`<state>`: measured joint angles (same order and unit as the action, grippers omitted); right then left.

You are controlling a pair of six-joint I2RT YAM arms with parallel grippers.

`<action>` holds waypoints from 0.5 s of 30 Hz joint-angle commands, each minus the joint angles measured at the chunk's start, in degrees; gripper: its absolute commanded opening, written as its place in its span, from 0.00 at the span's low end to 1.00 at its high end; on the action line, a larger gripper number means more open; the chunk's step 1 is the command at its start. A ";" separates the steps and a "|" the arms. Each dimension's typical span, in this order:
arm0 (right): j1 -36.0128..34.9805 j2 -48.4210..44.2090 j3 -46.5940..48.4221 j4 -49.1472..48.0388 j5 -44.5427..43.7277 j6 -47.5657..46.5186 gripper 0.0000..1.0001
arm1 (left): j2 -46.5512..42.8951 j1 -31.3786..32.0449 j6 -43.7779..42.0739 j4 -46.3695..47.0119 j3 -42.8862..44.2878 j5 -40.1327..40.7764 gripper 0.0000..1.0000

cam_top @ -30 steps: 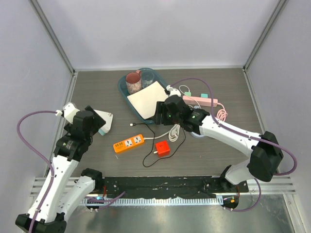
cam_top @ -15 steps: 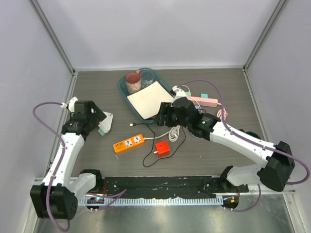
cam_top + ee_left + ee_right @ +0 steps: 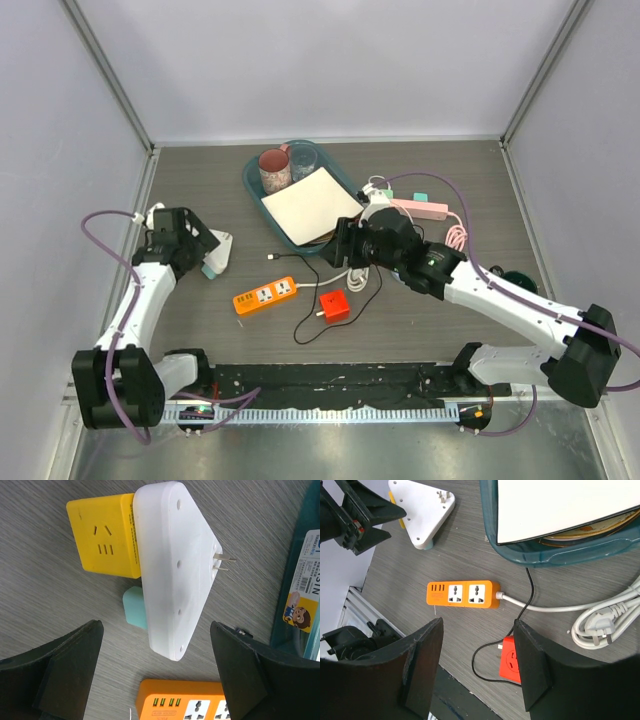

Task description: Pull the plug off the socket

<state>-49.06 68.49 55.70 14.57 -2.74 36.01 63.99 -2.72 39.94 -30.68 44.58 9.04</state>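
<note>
A red cube socket (image 3: 334,307) lies on the table near the front middle. A thin black cable (image 3: 305,325) loops loosely around it, not plugged in. The cube also shows in the right wrist view (image 3: 512,661), below and between my right fingers. My right gripper (image 3: 347,246) (image 3: 477,652) is open and empty, hovering above and behind the cube. My left gripper (image 3: 198,243) (image 3: 155,645) is open and empty, over a white triangular adapter (image 3: 172,565) at the left.
An orange power strip (image 3: 265,296) (image 3: 462,594) lies left of the cube, its white cord coiled (image 3: 357,270) to the right. A yellow cube (image 3: 102,535) and a teal block (image 3: 134,607) touch the white adapter. A teal tray (image 3: 252,183) with mug, glass and white sheet stands behind. A pink strip (image 3: 420,209) lies at the back right.
The left arm has swung toward the back and right, its gripper lowered but staying by the white adapter. The right gripper has shifted slightly right and toward the front, nearer the red cube. Nothing was grasped.
</note>
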 commanded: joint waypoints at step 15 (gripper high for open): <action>-0.34 -4.68 -1.30 -2.26 0.99 -1.29 0.63 | 7.20 -0.80 -0.57 9.13 -1.77 -3.41 0.86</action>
<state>-49.06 66.22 55.22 14.59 -2.20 35.83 70.35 -3.14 39.94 -25.78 43.27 6.37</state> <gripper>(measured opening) 0.634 0.874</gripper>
